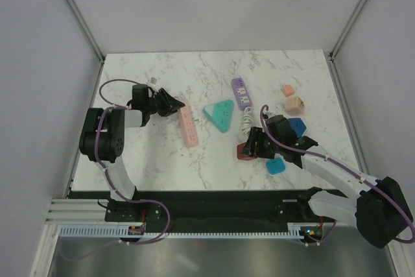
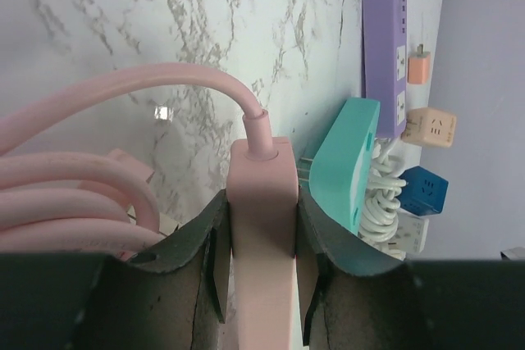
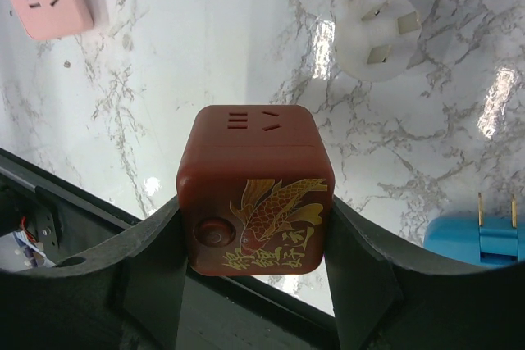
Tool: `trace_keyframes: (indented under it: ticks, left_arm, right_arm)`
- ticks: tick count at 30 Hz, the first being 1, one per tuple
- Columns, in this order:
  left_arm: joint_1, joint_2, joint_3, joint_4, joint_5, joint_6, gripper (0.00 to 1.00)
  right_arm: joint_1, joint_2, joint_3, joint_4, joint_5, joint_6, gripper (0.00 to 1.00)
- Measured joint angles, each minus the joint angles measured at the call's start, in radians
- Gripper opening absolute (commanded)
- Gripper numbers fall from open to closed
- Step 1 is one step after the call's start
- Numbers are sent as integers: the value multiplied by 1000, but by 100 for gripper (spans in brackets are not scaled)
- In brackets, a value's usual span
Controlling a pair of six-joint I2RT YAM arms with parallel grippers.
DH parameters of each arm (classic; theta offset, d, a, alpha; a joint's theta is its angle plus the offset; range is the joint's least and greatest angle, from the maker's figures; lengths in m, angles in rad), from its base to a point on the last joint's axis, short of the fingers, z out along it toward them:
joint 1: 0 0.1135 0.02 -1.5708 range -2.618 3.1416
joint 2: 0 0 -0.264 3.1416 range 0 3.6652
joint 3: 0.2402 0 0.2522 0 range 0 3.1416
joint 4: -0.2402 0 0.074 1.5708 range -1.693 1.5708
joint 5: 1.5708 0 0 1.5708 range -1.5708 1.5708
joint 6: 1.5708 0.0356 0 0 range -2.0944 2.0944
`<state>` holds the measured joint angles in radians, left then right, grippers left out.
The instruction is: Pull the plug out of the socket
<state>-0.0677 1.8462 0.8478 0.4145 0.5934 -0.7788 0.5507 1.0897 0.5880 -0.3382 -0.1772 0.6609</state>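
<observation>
Marble table [image 1: 162,160] crowded with socket blocks. Left gripper [image 1: 175,106] is clenched on the cable end of the pink power strip [image 1: 189,128], a finger against each long side. The pink cable [image 2: 164,79] loops back beside it. The teal triangular socket [image 1: 219,115] sits just beside one finger, and the purple strip [image 1: 241,92] lies further off. Right gripper [image 1: 253,144] is grasping the red cube socket [image 3: 258,194] by two opposite sides. The slots on its visible top face are bare. White plug [image 3: 379,38] lies loose beyond it, prongs up. Blue plug [image 3: 480,239] rests on the marble just beside the cube, prongs exposed and seated in nothing. I see no plug seated in any socket face that shows, so I judge the blue plug and cube to be apart, though hidden faces could hold one. Risks from here:
- Any lift of the pink strip drags its stiff cable and could shove the teal socket.
- The cube is smooth and held only by its flats, so a twist could spin it out.
- A right-arm sweep could knock the blue plug away.
</observation>
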Motion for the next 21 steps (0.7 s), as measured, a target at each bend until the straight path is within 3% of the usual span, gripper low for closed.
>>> trace_keyframes:
  ticks: [1,2,8,9,10,12,21]
  left_arm:
    - [0,20,27,-7,13,1,17]
    - [0,32,53,-23,21,3,30]
    - [0,37,122,-123,2,53,70]
    - [0,28,124,-140,-2,55,85]
    - [-1,16,124,-156,-14,60,94]
    - [-6,-29,124,-211,-43,71,100]
    - [-14,-279,127,-465,-168,72,100]
  right_arm:
    - [-6,8,-1,0,-8,-4,2]
    - [-8,15,-1,-2,-12,-7,5]
    - [-23,48,-6,-7,-33,-31,11]
    - [-24,57,-6,-7,-34,-35,13]
    - [-24,67,-7,-6,-35,-38,16]
    - [-24,79,-11,-7,-36,-42,19]
    - [-24,84,-11,2,-39,-48,33]
